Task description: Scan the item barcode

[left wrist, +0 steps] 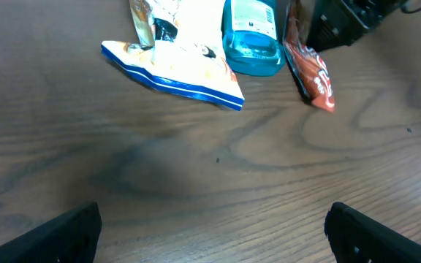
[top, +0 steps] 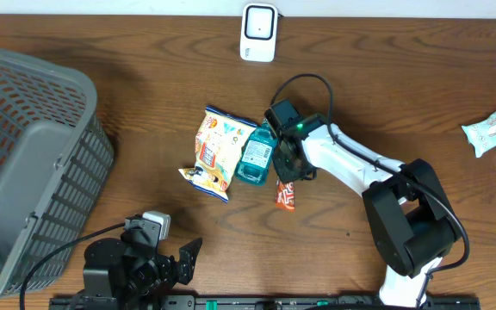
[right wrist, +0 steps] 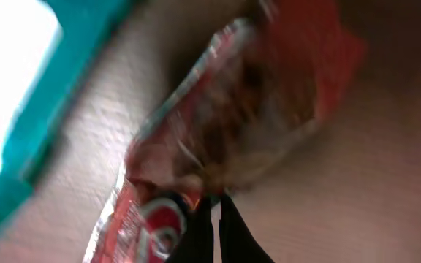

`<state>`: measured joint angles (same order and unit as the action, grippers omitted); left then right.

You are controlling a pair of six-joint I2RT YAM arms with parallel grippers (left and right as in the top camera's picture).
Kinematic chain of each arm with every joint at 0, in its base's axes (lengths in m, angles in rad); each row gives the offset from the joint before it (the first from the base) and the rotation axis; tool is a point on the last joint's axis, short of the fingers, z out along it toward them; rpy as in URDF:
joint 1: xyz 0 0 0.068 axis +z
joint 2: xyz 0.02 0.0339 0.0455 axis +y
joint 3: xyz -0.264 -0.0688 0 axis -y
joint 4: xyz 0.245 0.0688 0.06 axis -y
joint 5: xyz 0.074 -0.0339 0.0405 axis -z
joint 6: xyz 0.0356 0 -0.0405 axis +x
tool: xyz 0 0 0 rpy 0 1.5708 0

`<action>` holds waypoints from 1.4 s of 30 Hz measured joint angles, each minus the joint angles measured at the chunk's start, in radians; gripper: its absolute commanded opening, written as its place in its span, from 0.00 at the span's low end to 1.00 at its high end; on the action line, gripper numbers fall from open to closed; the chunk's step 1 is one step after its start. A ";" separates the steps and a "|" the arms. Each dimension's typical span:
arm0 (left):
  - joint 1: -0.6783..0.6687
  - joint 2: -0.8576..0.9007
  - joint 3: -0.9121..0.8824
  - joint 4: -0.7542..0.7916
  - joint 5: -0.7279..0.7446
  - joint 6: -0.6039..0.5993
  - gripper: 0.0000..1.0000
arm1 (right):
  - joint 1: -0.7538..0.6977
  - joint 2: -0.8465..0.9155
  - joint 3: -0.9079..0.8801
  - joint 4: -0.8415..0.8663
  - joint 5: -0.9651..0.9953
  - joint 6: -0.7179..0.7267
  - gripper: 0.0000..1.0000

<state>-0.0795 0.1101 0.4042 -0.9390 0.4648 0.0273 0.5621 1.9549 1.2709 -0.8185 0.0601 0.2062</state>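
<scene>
Across mid-table, reaching from the near right corner with right gripper (right wrist: 213, 212) pressed together against the red snack packet (top: 285, 196) beside a teal bottle (top: 257, 153), and, at the near edge, with left gripper (left wrist: 218, 237) spread wide

Brown wood-grain table (top: 145, 52) — even light, faint sheen across surface.

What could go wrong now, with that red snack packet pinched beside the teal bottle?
The right end effector seems to pinch just a thin edge of the red foil snack packet, so it might slip free on lifting. The teal plastic bottle lies close alongside and could get nudged. The limp packet may fold, hiding its barcode from the white box-shaped scanner.
</scene>
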 measured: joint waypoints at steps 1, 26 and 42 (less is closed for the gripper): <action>0.000 0.000 0.000 0.000 0.000 0.000 0.98 | 0.000 -0.003 0.011 -0.031 0.000 0.000 0.01; 0.000 0.000 0.000 0.000 0.000 0.000 0.98 | 0.056 -0.192 -0.230 0.169 -0.119 0.032 0.01; 0.000 0.000 0.000 0.000 0.000 0.000 0.98 | 0.037 -0.190 -0.053 0.105 -0.116 0.032 0.01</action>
<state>-0.0795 0.1101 0.4042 -0.9394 0.4648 0.0273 0.5987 1.7653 1.2175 -0.7139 -0.0555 0.2382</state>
